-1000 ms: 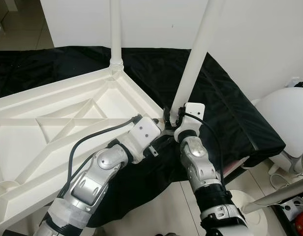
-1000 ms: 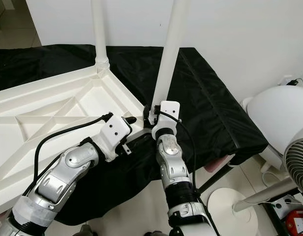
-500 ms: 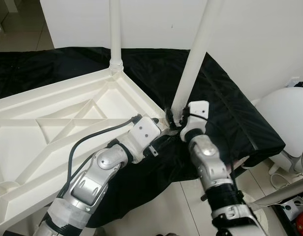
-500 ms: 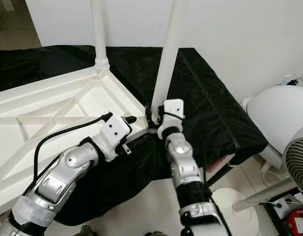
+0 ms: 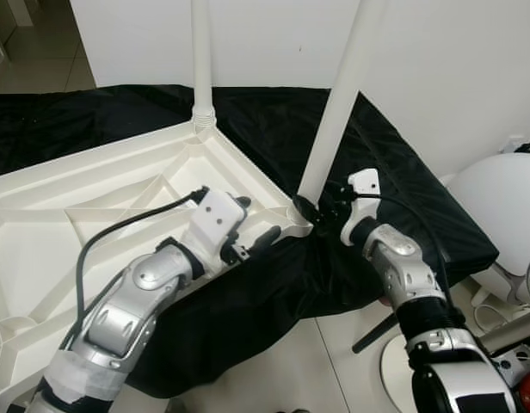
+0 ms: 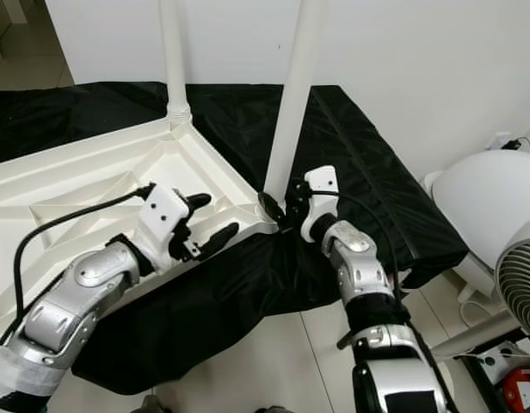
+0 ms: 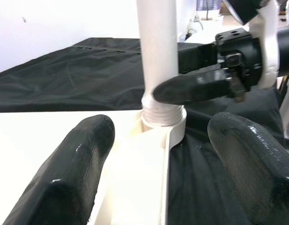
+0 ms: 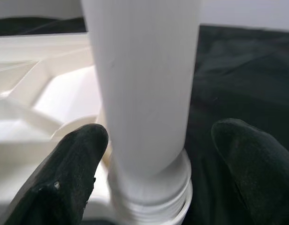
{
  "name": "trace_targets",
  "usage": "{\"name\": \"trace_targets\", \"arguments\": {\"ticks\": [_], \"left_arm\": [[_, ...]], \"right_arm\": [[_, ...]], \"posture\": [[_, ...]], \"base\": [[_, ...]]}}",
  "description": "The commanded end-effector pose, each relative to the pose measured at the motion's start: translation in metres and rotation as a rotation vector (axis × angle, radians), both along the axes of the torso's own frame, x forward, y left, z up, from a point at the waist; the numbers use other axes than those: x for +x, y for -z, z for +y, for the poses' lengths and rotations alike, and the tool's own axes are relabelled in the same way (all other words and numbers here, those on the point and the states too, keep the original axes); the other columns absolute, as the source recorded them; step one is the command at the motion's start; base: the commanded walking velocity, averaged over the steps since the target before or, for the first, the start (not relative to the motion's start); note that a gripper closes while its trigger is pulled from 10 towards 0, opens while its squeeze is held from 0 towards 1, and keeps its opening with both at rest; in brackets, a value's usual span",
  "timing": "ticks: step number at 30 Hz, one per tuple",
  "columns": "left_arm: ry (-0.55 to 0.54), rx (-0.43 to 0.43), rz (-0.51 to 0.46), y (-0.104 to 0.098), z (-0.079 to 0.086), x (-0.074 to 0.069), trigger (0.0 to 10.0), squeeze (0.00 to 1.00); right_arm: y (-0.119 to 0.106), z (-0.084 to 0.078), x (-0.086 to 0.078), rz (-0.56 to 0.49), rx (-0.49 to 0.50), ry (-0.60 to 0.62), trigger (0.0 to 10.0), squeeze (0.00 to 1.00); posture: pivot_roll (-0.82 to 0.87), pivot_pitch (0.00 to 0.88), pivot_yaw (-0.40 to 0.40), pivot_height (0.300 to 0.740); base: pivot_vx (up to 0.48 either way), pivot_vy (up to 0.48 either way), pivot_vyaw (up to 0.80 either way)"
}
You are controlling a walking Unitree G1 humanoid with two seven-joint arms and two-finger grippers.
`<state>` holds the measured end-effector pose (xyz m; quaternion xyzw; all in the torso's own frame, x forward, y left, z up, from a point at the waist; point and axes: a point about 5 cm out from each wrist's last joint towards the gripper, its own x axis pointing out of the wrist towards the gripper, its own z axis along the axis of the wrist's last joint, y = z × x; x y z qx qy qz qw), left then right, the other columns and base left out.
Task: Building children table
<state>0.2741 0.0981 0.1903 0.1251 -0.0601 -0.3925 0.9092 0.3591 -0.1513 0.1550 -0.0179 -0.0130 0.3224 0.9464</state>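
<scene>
The white tabletop [image 5: 93, 215] lies upside down on a black cloth [image 5: 394, 181], ribbed underside up; one table leg [image 5: 201, 60] stands upright in the far corner socket, and a second leg [image 5: 341, 99] rises from the near corner socket [image 7: 162, 123], leaning slightly away from vertical.

The right gripper [image 8: 149, 173] sits at the base of this near leg, its two fingers [image 8: 69, 173] spread to either side of the tube just above the threaded collar, not pinching it; a gap shows on both sides in the right wrist view. The left gripper [image 5: 252, 237] hovers over the tabletop's edge just beside the same corner, fingers spread and holding nothing.

The step in hand looks to be seating and screwing this leg home. To do it well, the right gripper should close low on the tube, near the collar, where a twist carries straight into the thread; the leg should be brought upright first, since a tilted leg may cross-thread or bind; turns should be short, with a release and regrip between them. The left gripper would serve best pressed on the tabletop rim near the socket, so the light plastic top does not spin or slide on the smooth cloth; it should stay clear of the right gripper's fingers, which reach just beside it.
</scene>
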Motion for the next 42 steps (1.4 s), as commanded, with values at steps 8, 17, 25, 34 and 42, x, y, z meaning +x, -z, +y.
{"name": "trace_targets", "arguments": {"ticks": [8,17,25,34,42], "left_arm": [[0.203,0.073,0.052,0.009,-0.008,-0.012,10.0,0.00],[0.254,0.104,0.093,0.013,-0.008,-0.018,10.0,0.00],[0.242,0.115,0.090,0.014,-0.006,-0.019,10.0,0.00],[0.205,0.123,0.084,0.013,0.000,-0.016,10.0,0.00],[0.193,0.138,0.097,0.013,0.007,-0.016,10.0,0.00]], "right_arm": [[0.000,-0.005,0.006,0.008,-0.038,-0.091,10.0,0.00],[-0.005,0.001,0.012,-0.015,-0.060,-0.135,10.0,0.00],[0.000,0.010,0.009,0.016,-0.042,-0.255,10.0,0.00],[0.013,0.020,-0.008,0.033,-0.032,-0.404,10.0,0.00],[0.020,0.033,-0.039,0.008,-0.003,-0.542,10.0,0.00]], "posture": [[0.09,0.057,-0.058,0.740],[0.08,0.065,-0.054,0.740],[0.09,0.074,-0.054,0.740],[0.09,0.091,-0.055,0.740],[0.07,0.109,-0.045,0.740]], "base": [[0.000,0.000,0.00],[0.000,0.000,0.00],[0.000,0.000,0.00],[0.000,0.000,0.00],[0.000,0.000,0.00]]}}
